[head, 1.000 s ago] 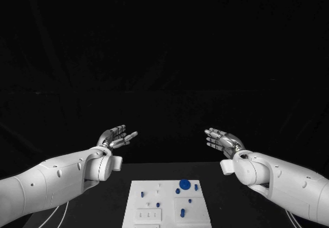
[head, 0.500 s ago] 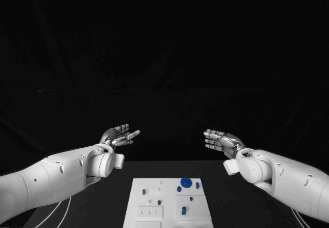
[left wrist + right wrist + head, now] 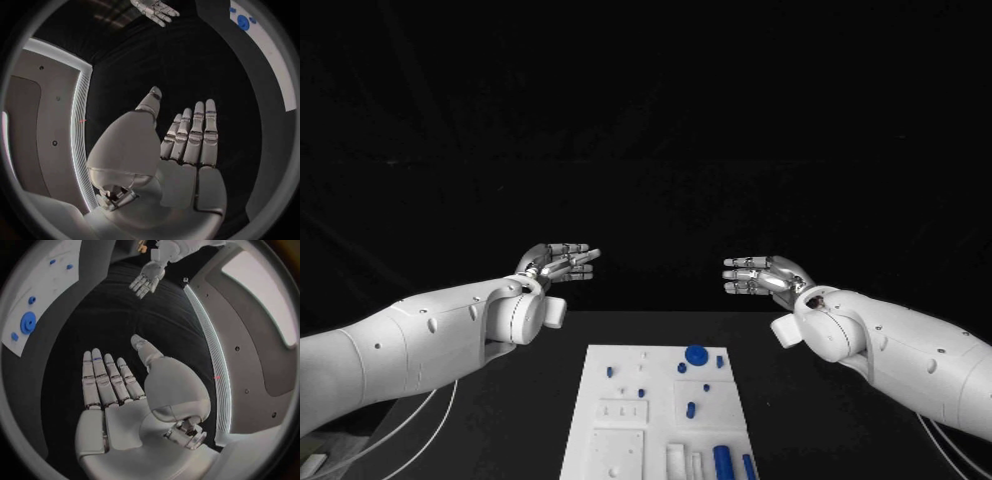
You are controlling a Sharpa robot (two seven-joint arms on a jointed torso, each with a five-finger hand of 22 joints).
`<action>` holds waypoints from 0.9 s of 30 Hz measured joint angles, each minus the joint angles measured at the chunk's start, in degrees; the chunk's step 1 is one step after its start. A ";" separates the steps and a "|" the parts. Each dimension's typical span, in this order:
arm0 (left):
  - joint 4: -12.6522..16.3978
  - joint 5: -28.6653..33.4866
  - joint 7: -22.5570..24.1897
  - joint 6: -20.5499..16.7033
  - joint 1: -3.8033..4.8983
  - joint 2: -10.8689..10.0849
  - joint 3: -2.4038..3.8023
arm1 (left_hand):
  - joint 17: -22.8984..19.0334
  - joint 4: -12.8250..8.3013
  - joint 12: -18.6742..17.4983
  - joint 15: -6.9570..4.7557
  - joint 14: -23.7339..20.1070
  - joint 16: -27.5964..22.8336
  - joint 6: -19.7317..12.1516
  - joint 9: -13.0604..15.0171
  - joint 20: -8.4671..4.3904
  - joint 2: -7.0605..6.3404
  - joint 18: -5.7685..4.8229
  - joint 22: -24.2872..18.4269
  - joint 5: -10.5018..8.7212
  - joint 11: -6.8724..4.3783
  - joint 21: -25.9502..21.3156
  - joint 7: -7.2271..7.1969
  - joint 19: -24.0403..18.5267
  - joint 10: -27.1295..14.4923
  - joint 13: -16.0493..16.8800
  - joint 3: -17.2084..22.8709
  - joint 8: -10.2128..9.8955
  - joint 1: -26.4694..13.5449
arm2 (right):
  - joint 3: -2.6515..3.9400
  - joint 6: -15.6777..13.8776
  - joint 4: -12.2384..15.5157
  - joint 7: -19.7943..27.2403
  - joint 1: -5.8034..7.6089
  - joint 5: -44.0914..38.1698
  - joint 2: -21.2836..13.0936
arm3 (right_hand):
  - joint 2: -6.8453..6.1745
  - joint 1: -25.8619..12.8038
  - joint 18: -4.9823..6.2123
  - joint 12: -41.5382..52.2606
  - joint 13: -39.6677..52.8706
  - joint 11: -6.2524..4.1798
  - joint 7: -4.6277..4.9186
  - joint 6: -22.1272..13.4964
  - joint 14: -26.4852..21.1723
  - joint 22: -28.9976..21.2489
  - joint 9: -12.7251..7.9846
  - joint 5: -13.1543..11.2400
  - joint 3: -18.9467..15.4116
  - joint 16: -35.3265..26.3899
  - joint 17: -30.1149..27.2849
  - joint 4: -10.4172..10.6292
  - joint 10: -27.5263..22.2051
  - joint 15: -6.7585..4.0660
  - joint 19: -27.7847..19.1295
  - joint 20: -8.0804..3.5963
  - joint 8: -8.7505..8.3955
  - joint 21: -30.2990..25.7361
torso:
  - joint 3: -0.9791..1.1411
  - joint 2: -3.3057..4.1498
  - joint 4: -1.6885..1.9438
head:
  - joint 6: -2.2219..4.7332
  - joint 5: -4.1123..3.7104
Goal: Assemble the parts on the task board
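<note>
Hands hover in the air beyond the far edge of the task board [image 3: 661,420], which lies flat on the black table [image 3: 531,400] and serves as the landmark here. Left of the board and past its far edge, the left hand [image 3: 560,265] is raised well clear of the table, fingers straight and held side by side, thumb apart, palm empty; the left wrist view shows the same flat, empty palm [image 3: 181,150]. The white left arm [image 3: 416,345] runs toward it along the board's left side.

On the board itself, small blue parts sit scattered over the far half: a round blue disc [image 3: 695,353] near the far edge, a few small blue pegs [image 3: 609,371] to its left and around it, and a blue piece [image 3: 691,408] nearer the middle. At the board's near end two long blue bars [image 3: 723,462] lie side by side, next to white slots.

Right of the board and beyond its far edge, the right hand [image 3: 764,277] hangs at about the same height as the left one, fingers extended and slightly spread, holding nothing; the right wrist view confirms an empty, flat palm [image 3: 115,390]. Neither hand touches the board or any part.
</note>
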 measured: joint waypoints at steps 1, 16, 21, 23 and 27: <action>0.65 -0.07 0.04 0.23 0.08 -0.41 0.00 | 0.10 -0.69 0.00 -0.38 1.67 0.00 1.92 0.08 -0.81 0.53 -0.12 0.11 0.00 -0.10 0.59 0.07 0.81 2.11 0.01 -0.14 0.12 0.01 | 0.00 -0.02 -0.13 0.05 0.00 -2.10 0.24 | 0.00 0.00 -0.01 0.12 0.18 -0.61 -0.15 3.27 2.89 0.11 0.19 0.00 0.91 0.03 0.17 -0.47 3.79 -0.87 3.15 -0.78 0.23 0.34 | 0.00 0.10 0.02 | -0.67 0.10; 13.02 -2.60 0.85 2.14 2.80 -7.36 0.03 | 0.17 -3.41 0.29 -1.99 5.48 0.45 8.62 0.38 -2.74 1.62 -1.42 0.02 0.19 -1.13 2.52 -0.28 2.74 7.58 0.00 -0.55 0.45 0.64 | 0.02 -1.38 2.34 0.89 0.01 -38.23 1.33 | -4.87 1.01 -0.47 0.48 0.21 -6.11 -3.29 20.60 28.94 6.91 0.84 0.38 6.83 14.40 12.25 -0.87 16.08 -11.35 30.14 -12.26 0.77 14.93 | -0.43 3.55 0.75 | -3.54 -0.41; 15.40 -3.19 1.04 2.29 3.00 -8.34 0.03 | 0.17 -3.64 0.29 -2.28 6.17 0.45 9.91 0.44 -3.04 1.86 -1.48 0.02 0.19 -1.33 2.77 -0.34 3.04 8.20 0.00 -0.33 0.45 0.40 | 0.02 -1.95 3.41 0.29 0.00 -48.13 1.49 | -6.38 0.44 1.14 0.54 0.21 -6.18 -3.46 20.78 28.84 12.72 0.82 0.38 7.49 30.45 21.70 -0.90 16.11 -11.85 33.27 -12.97 0.77 23.04 | -0.49 4.96 1.40 | -3.22 -1.04; 16.46 -3.44 1.11 2.39 3.07 -8.70 0.02 | 0.17 -3.86 0.29 -2.28 6.18 0.45 10.13 0.44 -3.04 1.86 -1.48 0.02 0.19 -1.41 2.86 -0.55 3.04 8.27 0.00 -0.31 0.45 0.40 | 0.02 -2.19 3.93 -0.33 0.00 -52.58 1.63 | -6.67 0.27 1.99 0.54 0.21 -6.15 -3.50 20.82 28.81 15.14 0.82 0.38 8.32 35.34 24.50 -0.82 15.25 -11.99 33.38 -12.89 0.77 25.74 | -0.52 5.36 1.63 | -3.13 -1.20; 18.35 -3.87 1.19 2.54 3.11 -9.52 0.01 | 0.17 -4.14 0.29 -2.49 6.39 0.45 10.67 0.44 -3.04 1.86 -1.49 0.07 0.19 -1.41 3.24 -0.49 3.04 8.27 0.00 -0.15 0.45 0.40 | 0.02 -2.62 4.71 -1.89 -0.05 -60.00 2.13 | -7.34 0.51 2.72 0.54 0.21 -5.74 -3.99 20.34 28.95 18.92 0.83 0.16 8.32 40.81 26.94 -0.83 13.65 -11.87 33.30 -12.81 0.77 29.32 | -0.57 6.37 2.11 | -2.85 -1.51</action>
